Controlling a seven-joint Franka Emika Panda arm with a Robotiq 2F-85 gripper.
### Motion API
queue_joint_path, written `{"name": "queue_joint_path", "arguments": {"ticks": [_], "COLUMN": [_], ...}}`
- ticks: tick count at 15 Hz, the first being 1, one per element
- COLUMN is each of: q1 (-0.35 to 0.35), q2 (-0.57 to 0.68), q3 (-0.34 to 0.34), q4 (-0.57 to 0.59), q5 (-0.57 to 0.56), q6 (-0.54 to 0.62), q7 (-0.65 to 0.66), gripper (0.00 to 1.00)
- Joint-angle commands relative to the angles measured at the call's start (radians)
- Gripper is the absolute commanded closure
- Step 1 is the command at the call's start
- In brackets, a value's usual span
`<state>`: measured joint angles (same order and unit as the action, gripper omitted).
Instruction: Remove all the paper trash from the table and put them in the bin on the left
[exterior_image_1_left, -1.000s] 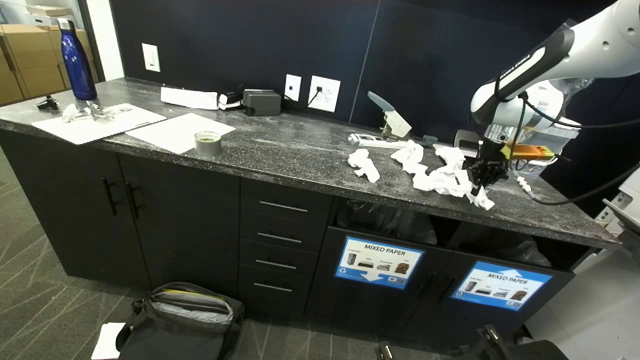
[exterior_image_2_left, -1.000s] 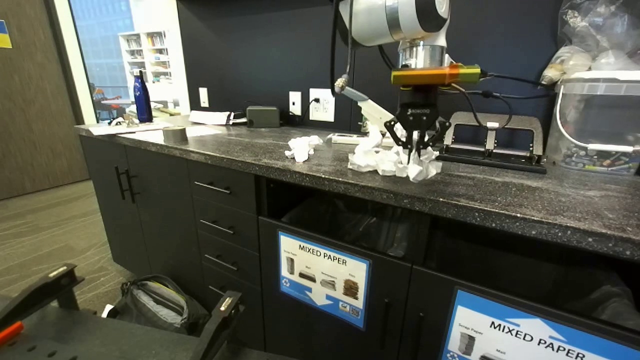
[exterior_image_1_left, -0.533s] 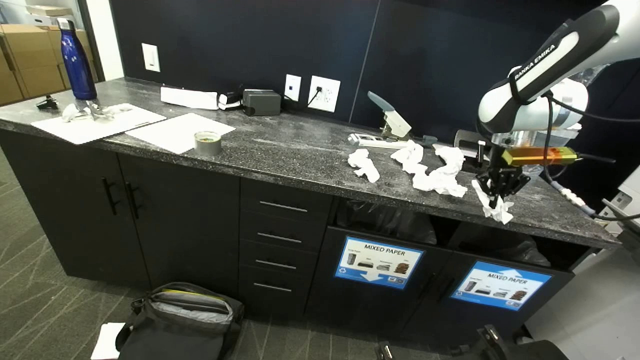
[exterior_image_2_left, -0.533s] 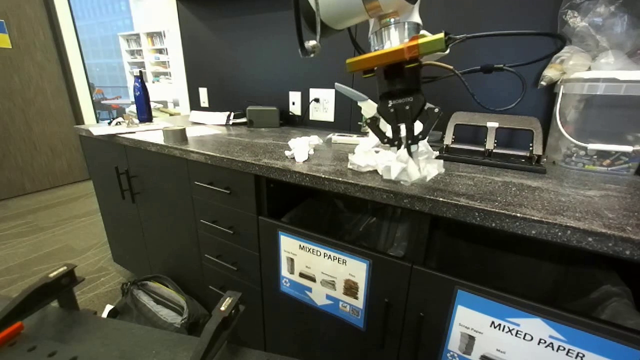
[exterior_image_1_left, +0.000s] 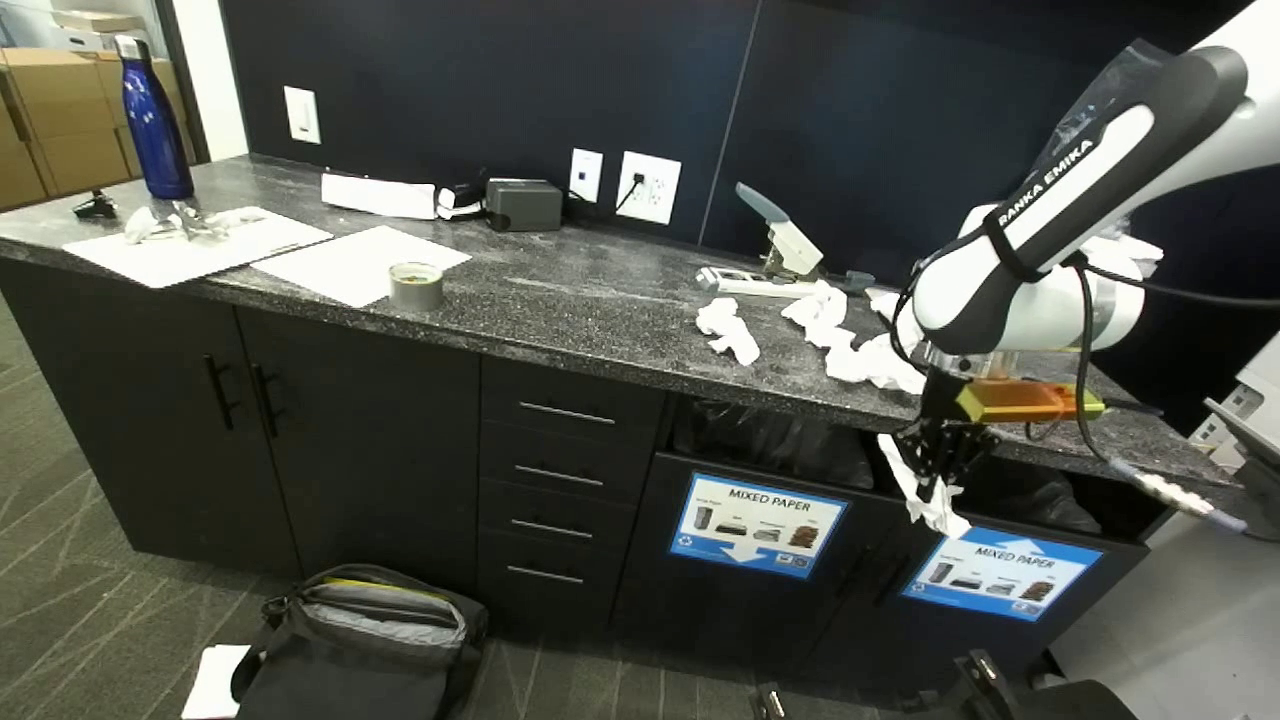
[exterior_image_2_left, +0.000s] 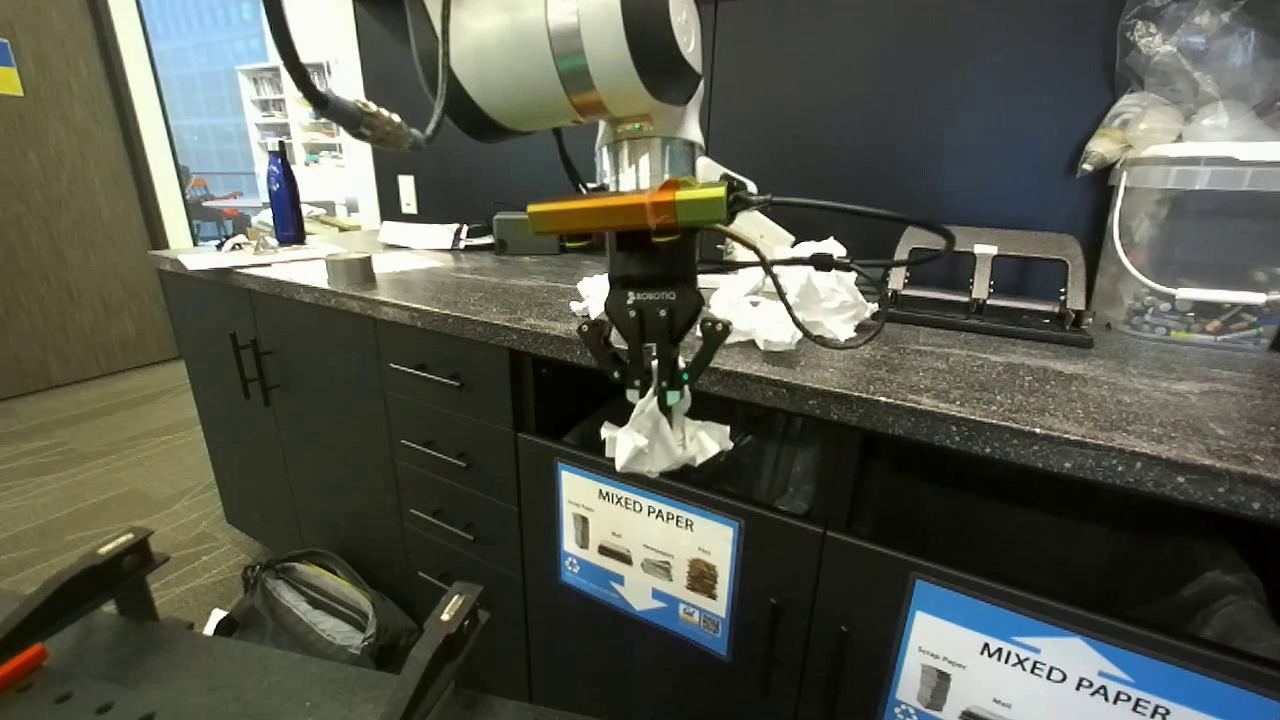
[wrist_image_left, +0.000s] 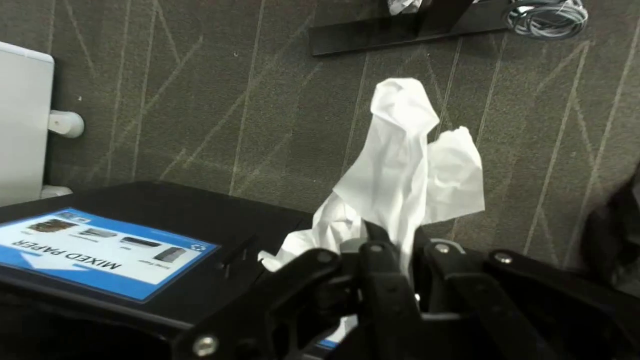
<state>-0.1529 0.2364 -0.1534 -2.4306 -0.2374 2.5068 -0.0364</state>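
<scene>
Apparently one white paper scrap (exterior_image_2_left: 665, 440) is off the counter (exterior_image_1_left: 580, 300) but not yet in the bin (exterior_image_1_left: 720, 600) on the left: it hangs in the air beyond the front edge. Its long axis slants downward in an exterior view, from an upper-left end to a ragged lower-right tip (exterior_image_1_left: 945, 520); in the wrist view the longest tongue (wrist_image_left: 400, 125) points away from the counter's front edge, out over the carpet (wrist_image_left: 280, 140), a shorter flap (wrist_image_left: 452, 175) beside it. Neither end reads as a front. The gripper (exterior_image_2_left: 655, 396) points down, its fingers (exterior_image_2_left: 634, 382) clamped on the pinched paper. I judge it short of the bin, since carpet shows beneath. Left to do: a heap of scraps (exterior_image_1_left: 870, 362) reaching close to the counter's front edge toward the right end, and a lone scrap (exterior_image_1_left: 728, 330) apart on its left. What the bin holds is too dark to tell. A jumble (exterior_image_1_left: 185, 224) on a flat sheet (exterior_image_1_left: 190, 258) near the left end may or may not count.
</scene>
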Motion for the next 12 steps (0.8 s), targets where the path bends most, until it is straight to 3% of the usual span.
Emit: {"name": "queue_joint_path", "arguments": {"ticks": [1, 4, 8, 11, 12], "q1": [-0.025, -0.068, -0.191, -0.301, -0.311], "q2": [-0.059, -0.001, 0.128, 0.245, 0.282], "q3": [0.001, 0.005, 0.092, 0.166, 0.161], "q4": [-0.174, -0.234, -0.248, -0.218, -0.211], "q5": [0.013, 0.025, 0.012, -0.099, -0.144], "q6": [0.212, 0.466, 0.778, 1.009, 1.089], "q7": [-0.114, -0.232, -0.39, -0.37, -0.357], "gripper": [0.88, 0.86, 0.88, 0.85, 0.83]}}
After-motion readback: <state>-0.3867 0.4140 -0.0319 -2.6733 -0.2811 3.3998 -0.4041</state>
